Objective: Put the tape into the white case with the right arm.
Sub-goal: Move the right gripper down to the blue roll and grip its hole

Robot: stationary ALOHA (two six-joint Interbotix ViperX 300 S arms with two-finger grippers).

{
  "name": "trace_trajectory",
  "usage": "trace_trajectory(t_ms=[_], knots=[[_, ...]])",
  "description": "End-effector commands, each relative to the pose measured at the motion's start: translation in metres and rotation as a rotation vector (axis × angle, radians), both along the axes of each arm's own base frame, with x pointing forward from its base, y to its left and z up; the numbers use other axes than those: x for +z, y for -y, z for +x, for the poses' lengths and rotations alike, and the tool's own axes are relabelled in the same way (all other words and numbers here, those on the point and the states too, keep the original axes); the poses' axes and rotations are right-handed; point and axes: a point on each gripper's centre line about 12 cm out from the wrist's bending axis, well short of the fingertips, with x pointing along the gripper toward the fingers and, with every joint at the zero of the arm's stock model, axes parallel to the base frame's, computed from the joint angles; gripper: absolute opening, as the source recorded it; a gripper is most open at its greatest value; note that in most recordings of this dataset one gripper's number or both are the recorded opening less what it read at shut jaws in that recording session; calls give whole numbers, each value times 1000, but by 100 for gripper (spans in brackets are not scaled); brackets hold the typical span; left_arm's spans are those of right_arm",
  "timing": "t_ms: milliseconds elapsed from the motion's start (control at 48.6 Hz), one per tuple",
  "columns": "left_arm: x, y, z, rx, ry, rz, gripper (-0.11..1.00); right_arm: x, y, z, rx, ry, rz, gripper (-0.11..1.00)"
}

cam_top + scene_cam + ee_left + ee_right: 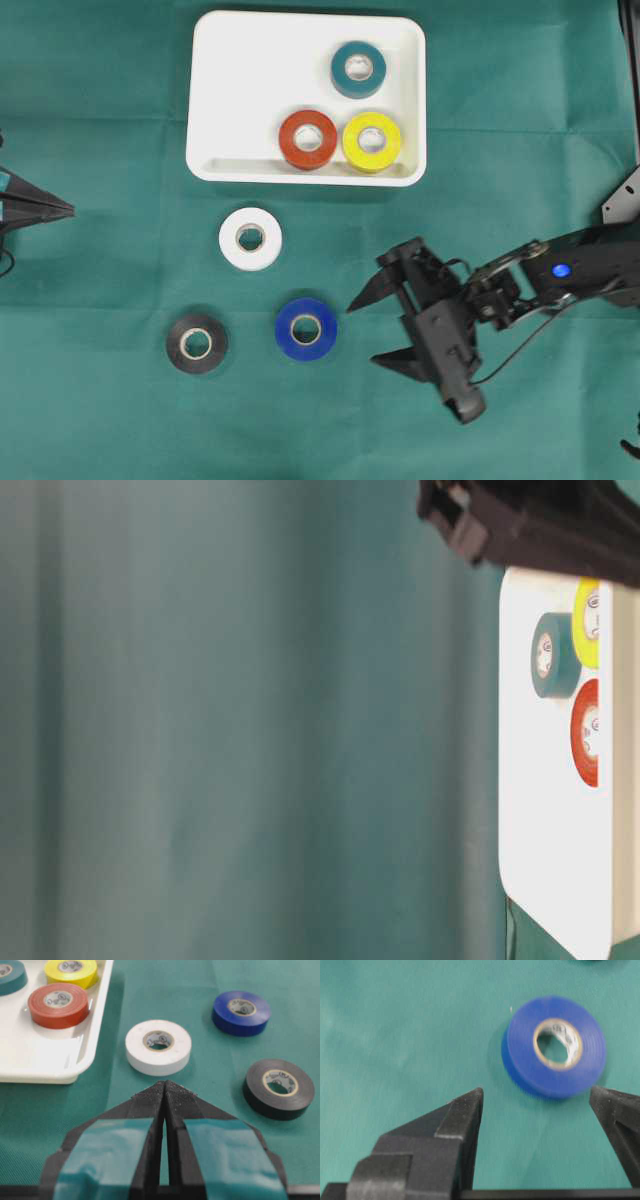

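- right gripper lower right of overhead view, jaws spread wide, nothing between them; aimed left at the blue tape, just beside it, not touching
- right wrist view: blue tape lies flat on the green cloth, ahead of and between the two fingertips, shifted toward the right-hand tip
- risk: roll sits off-centre in the gap, so on closing one finger could hit first and shove or spin it away instead of clamping
- risk: fingers come in low; could snag the cloth and drag it
- black tape left of blue, white tape above it, both on cloth; a sliding blue roll could bump either one
- left gripper at left edge, jaws pressed together, empty, well apart from the action
- white case top centre, holds red tape, yellow tape, teal tape on its right side; left half bare
- risk at drop: releasing over the crowded right side could land blue on another roll or the rim
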Motion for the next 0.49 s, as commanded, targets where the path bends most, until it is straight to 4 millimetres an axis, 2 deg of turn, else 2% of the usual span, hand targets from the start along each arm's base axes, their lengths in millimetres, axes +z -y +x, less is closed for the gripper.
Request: trace_trajectory(t_ms=[0,185,473], knots=[[4,0,1,3,12,1,1,12,-8,15,12,44,15,59],[4,0,1,3,15,3,1,12,-15,37,13,59,17,58],[3,0,1,3,21,1,1,4,-22,61,11,56,20,58]])
